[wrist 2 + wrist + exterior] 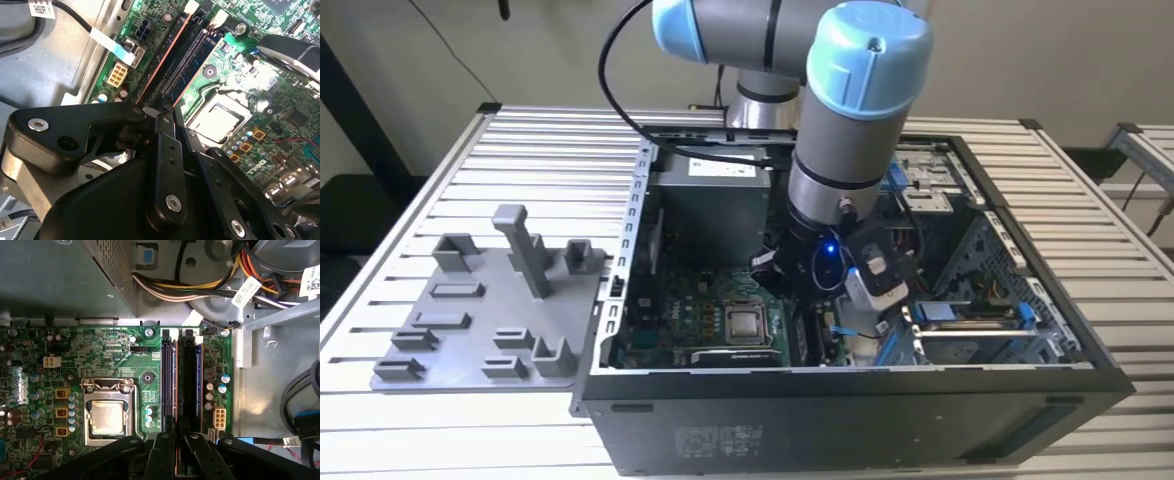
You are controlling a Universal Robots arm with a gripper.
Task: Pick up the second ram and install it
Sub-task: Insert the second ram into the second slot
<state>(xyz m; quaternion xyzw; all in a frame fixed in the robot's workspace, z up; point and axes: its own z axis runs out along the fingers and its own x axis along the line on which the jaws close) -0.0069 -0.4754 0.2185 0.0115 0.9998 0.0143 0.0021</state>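
black linkage gripper (177,432) fills the foreground in both wrist views, its two fingers (167,150) drawn narrow and almost together; i cannot tell whether they clamp anything. just beyond the tips, in the first wrist view, the second ram (168,385), a slim long dark memory stick, stands on edge in a purple-edged slot of the green motherboard (115,355), beside a long black slot (187,385) and near the square silver processor (107,417). in the exterior view, the grey arm with blue caps (847,130) reaches down into the open black computer case (854,420) on a slatted metal table (520,150), with a grey parts tray (480,310) towards the exterior view's left.
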